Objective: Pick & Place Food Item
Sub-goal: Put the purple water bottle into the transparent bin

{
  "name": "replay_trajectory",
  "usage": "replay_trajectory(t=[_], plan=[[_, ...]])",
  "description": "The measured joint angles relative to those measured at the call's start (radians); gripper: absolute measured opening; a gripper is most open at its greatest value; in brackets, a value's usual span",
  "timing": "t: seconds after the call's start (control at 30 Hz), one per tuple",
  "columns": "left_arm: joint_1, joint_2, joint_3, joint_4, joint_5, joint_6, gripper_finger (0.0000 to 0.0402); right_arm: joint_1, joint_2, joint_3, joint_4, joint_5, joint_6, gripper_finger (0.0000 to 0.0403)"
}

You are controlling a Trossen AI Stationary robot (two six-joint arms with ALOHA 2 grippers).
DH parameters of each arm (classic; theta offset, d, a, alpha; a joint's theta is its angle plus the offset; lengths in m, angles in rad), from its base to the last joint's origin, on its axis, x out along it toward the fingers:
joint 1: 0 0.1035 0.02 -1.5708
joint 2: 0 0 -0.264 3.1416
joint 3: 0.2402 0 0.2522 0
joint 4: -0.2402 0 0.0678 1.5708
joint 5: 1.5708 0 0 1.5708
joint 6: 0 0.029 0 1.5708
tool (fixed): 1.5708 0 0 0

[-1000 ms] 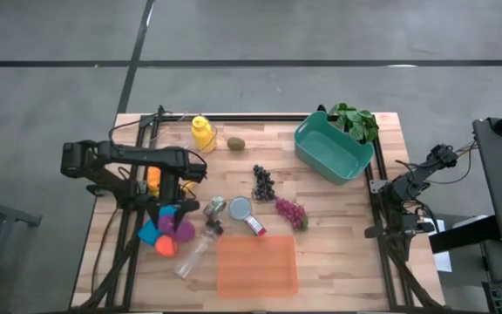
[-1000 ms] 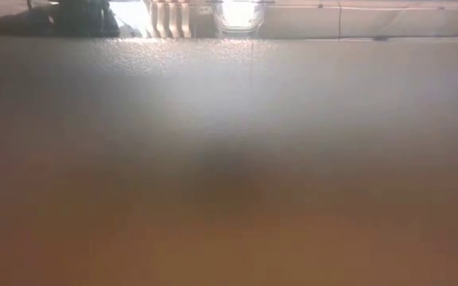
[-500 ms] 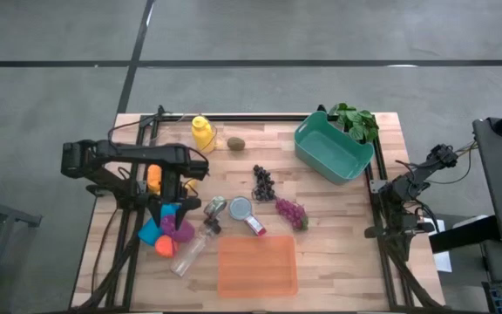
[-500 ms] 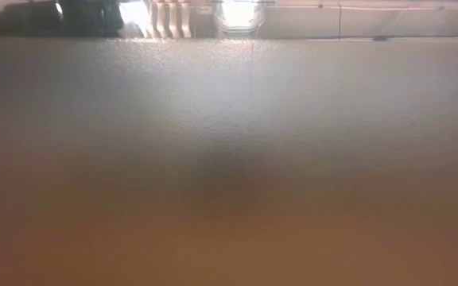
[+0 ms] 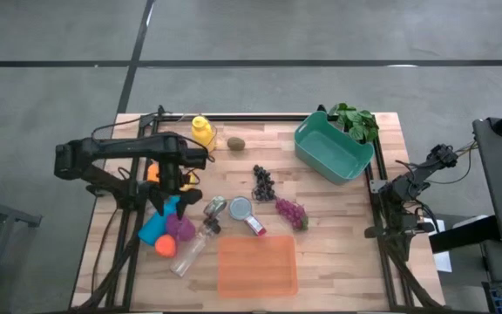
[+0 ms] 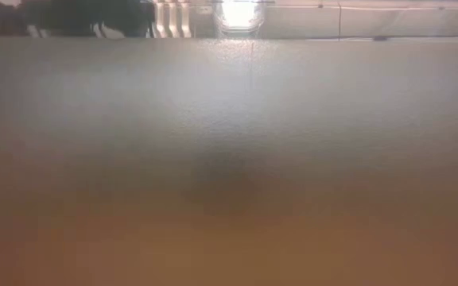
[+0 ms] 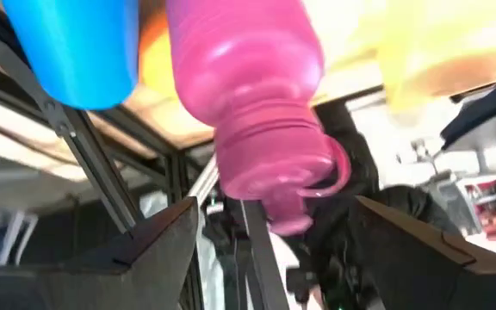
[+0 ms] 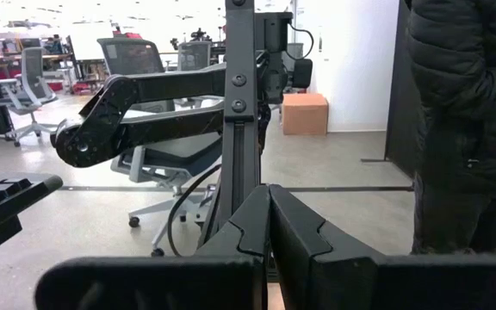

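The left pincer (image 5: pixel 171 185) hovers spread and empty over the bottles at the table's (image 5: pixel 338 253) left side, the pink bottle (image 7: pixel 248 95) lying between its fingers in the wrist view, as it rises and tilts away. The blue bottle (image 7: pixel 80 43) lies just beside. The right pincer (image 8: pixel 269 226) is clenched on nothing, parked off the right edge. The teal bin (image 5: pixel 332 150) probably waits as the drop spot.
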Motion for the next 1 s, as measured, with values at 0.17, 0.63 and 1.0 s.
replay_trajectory(t=[0.17, 0.63, 1.0], plan=[[-0.001, -0.067, 0.035, 0.0, -0.046, -0.064, 0.0309, 0.0, 0.0, 0.0, 0.0, 0.0, 0.0, 0.0008], [-0.138, -0.165, 0.3, 0.0, -0.602, -0.253, 0.0309, 0.0, 0.0, 0.0, 0.0, 0.0, 0.0, 0.0008], [-0.324, -0.19, 0.305, -0.001, -0.758, -0.254, 0.0309, 0.0, 0.0, 0.0, 0.0, 0.0, 0.0, 0.0008]])
